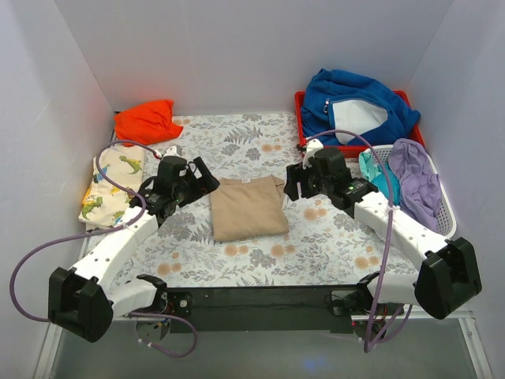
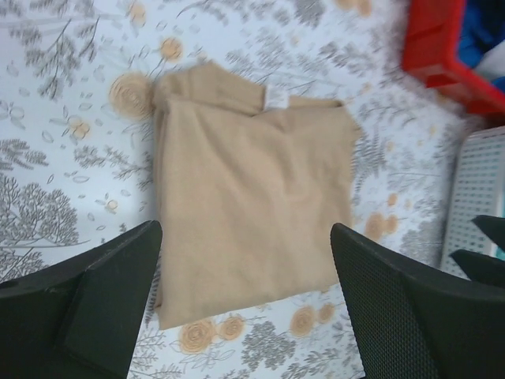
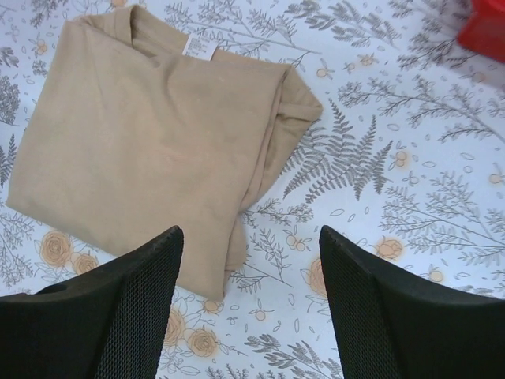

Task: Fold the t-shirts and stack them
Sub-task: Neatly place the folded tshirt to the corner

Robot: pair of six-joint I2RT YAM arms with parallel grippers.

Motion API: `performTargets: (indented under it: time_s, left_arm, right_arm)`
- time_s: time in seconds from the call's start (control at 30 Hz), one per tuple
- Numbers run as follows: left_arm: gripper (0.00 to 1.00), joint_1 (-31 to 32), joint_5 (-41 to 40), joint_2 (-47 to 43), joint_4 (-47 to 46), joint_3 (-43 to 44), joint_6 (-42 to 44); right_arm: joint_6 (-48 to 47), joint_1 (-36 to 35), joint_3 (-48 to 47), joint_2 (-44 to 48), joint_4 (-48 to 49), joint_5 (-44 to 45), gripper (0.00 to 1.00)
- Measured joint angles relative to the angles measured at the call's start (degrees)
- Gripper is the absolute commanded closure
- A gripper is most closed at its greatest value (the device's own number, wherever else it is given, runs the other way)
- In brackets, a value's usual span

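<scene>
White arm links (image 1: 114,241), black joints (image 1: 450,276) — mesh-textured black jaws, looping purple cables (image 1: 35,251)

Worktop (image 1: 260,260) under floral-print cover. Far right of me: red tray (image 1: 300,118) holding bulky blue fleece (image 1: 347,95), grey lining showing. Just beside it, nearer me: white mesh basket (image 1: 447,208) with purple garment (image 1: 418,178) and teal garment (image 1: 377,175) inside.

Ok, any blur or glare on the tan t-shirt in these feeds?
Top external: even light, no glare, tan t-shirt crisp. Left wrist: whole frame slightly soft, tablecloth print smeared near the top. Right wrist: shirt sharp, corner of the red bin blurred.
</scene>
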State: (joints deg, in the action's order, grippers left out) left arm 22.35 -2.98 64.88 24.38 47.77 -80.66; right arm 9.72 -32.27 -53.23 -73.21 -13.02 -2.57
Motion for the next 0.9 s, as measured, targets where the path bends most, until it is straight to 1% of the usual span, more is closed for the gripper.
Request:
performTargets:
  time_s: [0.13, 0.27, 0.37, 0.67, 0.9]
  left_arm:
    - [0.12, 0.0, -1.0, -5.6, 0.9, 4.2, 0.3]
    - [0.12, 0.0, -4.1, -11.8, 0.4, 4.4, 0.4]
    - [0.12, 0.0, -5.5, -13.8, 0.2, 4.3, 1.5]
    - [0.12, 0.0, -7.1, -15.2, 0.3, 3.7, 6.4]
    - [0.11, 0.0, -7.1, -10.6, 2.6, 4.9, 7.2]
  right_arm:
    - [-2.3, 0.0, -0.9, 2.8, -0.6, 2.4, 0.2]
    - [-3.5, 0.0, -1.0, 3.6, -0.7, 4.3, 0.18]
    - [-4.0, 0.0, -1.0, 3.6, -1.0, 4.6, 0.18]
    - [-4.4, 0.0, -1.0, 3.2, -1.0, 4.5, 0.16]
    - [-5.0, 0.0, -1.0, 1.1, -1.1, 4.3, 0.16]
